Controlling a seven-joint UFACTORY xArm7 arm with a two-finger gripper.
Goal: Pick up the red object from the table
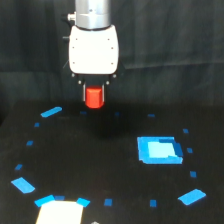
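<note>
The gripper hangs at the upper middle of the exterior view with the red object between its fingers, above the table. A large rectangle patch lies on the table toward the exterior view's right, nearer the camera. Small tape marks lie scattered around it.

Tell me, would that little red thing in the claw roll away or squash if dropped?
The red object looks stiff: it keeps its stubby shape between the gripper fingers. Its rounded sides suggest it might roll on the flat table. Being small, it is probably light.
</note>
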